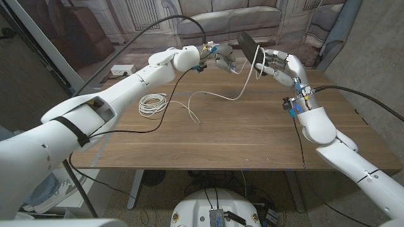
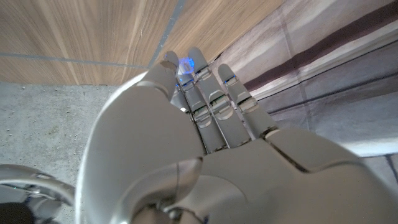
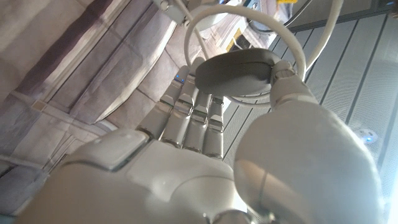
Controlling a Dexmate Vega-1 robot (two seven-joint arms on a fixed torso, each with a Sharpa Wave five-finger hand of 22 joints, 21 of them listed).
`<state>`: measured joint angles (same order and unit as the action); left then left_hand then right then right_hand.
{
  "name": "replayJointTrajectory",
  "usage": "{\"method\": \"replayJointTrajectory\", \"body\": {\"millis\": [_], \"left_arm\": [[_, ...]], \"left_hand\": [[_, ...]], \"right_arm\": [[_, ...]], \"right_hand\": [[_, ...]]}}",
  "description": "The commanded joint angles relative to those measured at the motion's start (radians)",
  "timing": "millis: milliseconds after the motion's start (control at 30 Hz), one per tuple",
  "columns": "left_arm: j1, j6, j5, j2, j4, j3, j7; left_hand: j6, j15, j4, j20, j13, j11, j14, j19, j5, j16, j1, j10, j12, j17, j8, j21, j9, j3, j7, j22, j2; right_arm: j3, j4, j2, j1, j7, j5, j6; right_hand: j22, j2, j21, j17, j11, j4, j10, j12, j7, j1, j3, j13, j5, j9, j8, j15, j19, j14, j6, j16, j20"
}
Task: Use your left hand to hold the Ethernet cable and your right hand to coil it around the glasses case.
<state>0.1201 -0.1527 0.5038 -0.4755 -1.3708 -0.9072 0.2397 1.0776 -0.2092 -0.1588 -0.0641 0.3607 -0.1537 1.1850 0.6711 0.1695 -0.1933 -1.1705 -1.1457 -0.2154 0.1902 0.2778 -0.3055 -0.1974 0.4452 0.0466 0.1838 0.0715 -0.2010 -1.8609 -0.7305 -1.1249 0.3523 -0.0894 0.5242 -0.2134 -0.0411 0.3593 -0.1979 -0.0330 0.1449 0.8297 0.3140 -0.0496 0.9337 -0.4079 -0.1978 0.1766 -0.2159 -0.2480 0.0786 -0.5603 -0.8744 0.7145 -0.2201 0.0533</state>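
Note:
My right hand is raised over the table's back right and grips a dark glasses case between thumb and fingers. In the right wrist view the case is a grey oval with a white loop of Ethernet cable around it. My left hand hovers just left of the case, fingers curled, and holds the white Ethernet cable. From there the cable runs right to the case, then hangs to the table and runs left to a loose coil.
A white box lies near the table's back left corner. A bend of the cable lies on the wooden table at mid-left. Thin black arm cables cross the tabletop. A sofa stands behind the table.

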Motion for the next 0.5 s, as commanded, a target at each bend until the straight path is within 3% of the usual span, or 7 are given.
{"method": "replayJointTrajectory", "body": {"millis": [33,500], "left_arm": [[0.079,0.025,0.0,-0.067,-0.124,0.03,0.038],[0.194,0.05,0.052,-0.176,-0.339,0.081,0.052]], "left_hand": [[0.008,-0.008,0.04,-0.077,0.004,-0.012,0.007,-0.005,0.006,-0.005,-0.002,-0.018,-0.004,0.001,0.007,0.006,-0.005,0.048,-0.016,0.005,0.009],[0.008,-0.007,0.04,-0.076,0.008,-0.01,0.006,-0.008,0.006,-0.005,-0.002,-0.018,-0.003,0.0,0.007,0.007,-0.005,0.052,-0.02,0.005,0.009]], "right_arm": [[0.024,0.007,0.01,0.021,0.045,-0.004,-0.102],[0.023,0.027,-0.007,0.063,0.082,0.018,-0.264]], "right_hand": [[-0.001,0.186,0.007,-0.001,0.232,-0.002,0.24,0.005,0.208,0.167,0.0,-0.003,0.0,-0.004,-0.004,0.15,-0.004,-0.041,0.215,0.002,0.105],[-0.001,0.189,0.009,0.001,0.233,-0.004,0.24,0.004,0.207,0.166,0.002,-0.002,0.001,-0.004,-0.002,0.15,-0.005,-0.043,0.215,0.005,0.104]]}}
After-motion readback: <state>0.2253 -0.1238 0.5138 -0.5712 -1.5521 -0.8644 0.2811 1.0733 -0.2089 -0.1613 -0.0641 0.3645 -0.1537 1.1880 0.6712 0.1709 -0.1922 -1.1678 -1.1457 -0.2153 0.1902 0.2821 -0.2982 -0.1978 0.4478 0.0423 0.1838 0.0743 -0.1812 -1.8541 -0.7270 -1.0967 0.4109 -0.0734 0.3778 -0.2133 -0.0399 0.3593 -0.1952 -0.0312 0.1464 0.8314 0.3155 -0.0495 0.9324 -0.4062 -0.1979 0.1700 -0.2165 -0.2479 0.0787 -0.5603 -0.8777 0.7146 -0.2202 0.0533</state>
